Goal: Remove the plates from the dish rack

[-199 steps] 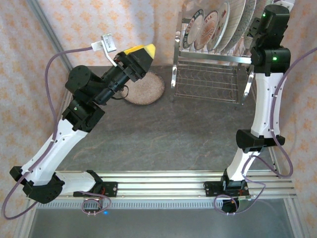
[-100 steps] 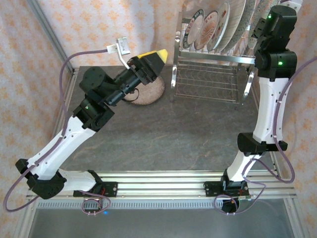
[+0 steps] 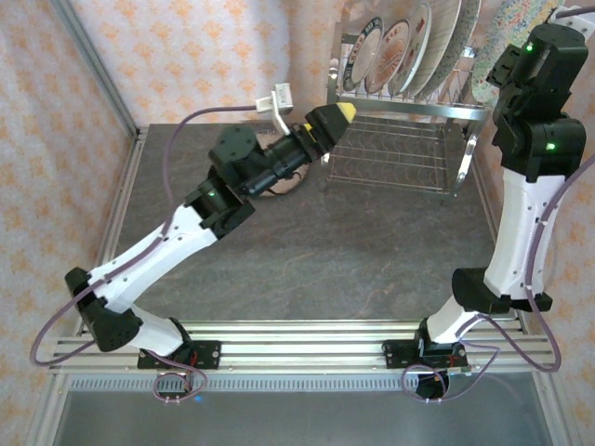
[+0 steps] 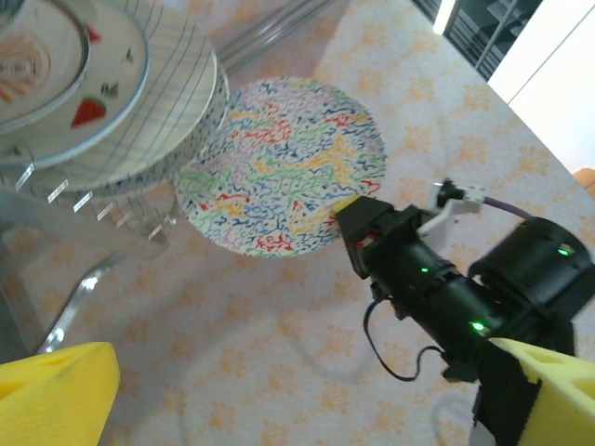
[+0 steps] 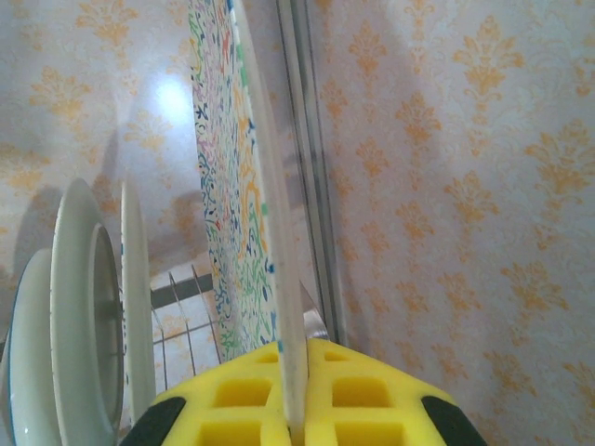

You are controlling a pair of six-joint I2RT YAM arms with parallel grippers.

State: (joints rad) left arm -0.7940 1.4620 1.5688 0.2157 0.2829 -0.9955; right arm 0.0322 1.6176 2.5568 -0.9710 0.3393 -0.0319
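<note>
Left arm swung toward rack; left gripper spread wide, empty. Lifted since then: right gripper, clamped on squiggle plate rim. Plate upright above its fingers, racked plates to gripper's left.

The desk has a dark grey, stone-look top with pale metal edging along its left side. A chrome wire dish rack stands on its tubular legs at the far right of the top, close to the back edge. Just left of the rack, a speckled beige plate lies flat on the desk, partly hidden under the left arm. Aluminium rails run along the near edge, with the two arm bases bolted to them, well apart.
</note>
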